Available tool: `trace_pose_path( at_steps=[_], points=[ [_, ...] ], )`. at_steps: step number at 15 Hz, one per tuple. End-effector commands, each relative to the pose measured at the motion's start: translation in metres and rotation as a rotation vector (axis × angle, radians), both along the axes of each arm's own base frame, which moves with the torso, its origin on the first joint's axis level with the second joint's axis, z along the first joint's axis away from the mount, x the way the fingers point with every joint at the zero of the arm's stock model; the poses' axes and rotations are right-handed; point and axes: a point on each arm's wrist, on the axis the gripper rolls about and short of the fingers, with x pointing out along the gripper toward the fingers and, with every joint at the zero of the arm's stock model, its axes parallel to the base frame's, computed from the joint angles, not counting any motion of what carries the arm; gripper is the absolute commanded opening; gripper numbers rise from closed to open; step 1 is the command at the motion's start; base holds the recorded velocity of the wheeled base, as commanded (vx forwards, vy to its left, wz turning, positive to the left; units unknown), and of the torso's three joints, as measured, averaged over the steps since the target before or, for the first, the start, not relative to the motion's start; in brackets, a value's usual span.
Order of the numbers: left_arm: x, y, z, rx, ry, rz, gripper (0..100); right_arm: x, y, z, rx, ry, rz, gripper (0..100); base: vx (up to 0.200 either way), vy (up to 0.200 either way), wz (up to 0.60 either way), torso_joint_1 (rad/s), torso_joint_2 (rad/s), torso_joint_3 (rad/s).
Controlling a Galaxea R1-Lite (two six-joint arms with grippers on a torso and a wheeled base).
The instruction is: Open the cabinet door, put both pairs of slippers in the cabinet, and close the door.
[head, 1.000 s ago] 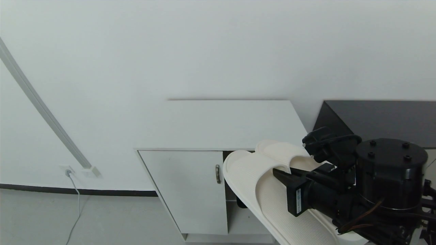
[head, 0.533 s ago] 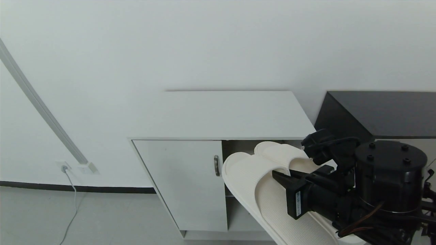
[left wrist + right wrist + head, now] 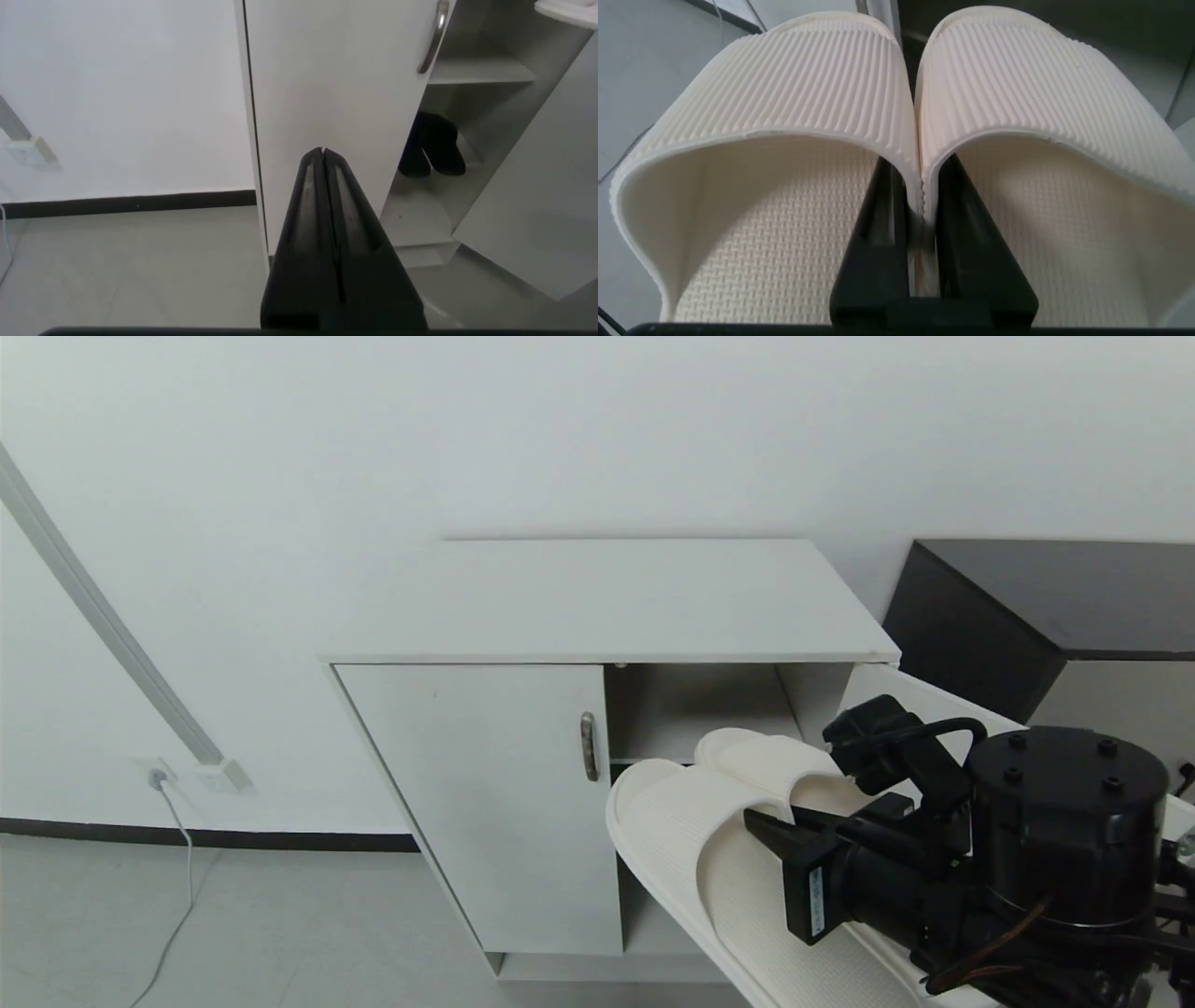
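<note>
My right gripper (image 3: pixel 777 829) is shut on a pair of cream ribbed slippers (image 3: pixel 691 821), pinching their two inner edges together (image 3: pixel 920 201). The slippers hang in front of the white cabinet (image 3: pixel 607 602), toes toward its open right half. The cabinet's left door (image 3: pixel 485 803) is closed, with a metal handle (image 3: pixel 588 747). The right door (image 3: pixel 934 705) is swung open toward me. A pair of black slippers (image 3: pixel 432 149) lies on the lower shelf inside. My left gripper (image 3: pixel 322 154) is shut and empty, low in front of the closed left door.
A black cabinet (image 3: pixel 1055 597) stands right of the white one. On the wall at the left are a slanted cable duct (image 3: pixel 84 607) and a socket with a cord (image 3: pixel 154 773) running to the grey floor (image 3: pixel 233 933).
The head camera has moved: the cabinet sits higher in the picture, and its inside and open right door now show. The right gripper still holds the cream slippers the same way.
</note>
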Motion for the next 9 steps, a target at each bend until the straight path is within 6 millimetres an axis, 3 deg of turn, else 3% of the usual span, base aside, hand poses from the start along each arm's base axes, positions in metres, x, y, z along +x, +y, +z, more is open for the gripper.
trace_pose_path(
  at_steps=[1,9],
  points=[
    [0.0,0.0,0.0,0.0,0.0,0.0,0,0.0,0.0004,-0.0004,-0.001,0.001,0.001,0,0.0,0.0,0.0,-0.193,0.52,0.315],
    [0.0,0.0,0.0,0.0,0.0,0.0,0,0.0002,0.0007,-0.0016,-0.005,0.003,0.003,0,0.0,0.0,0.0,-0.17,0.49,0.326]
  ],
)
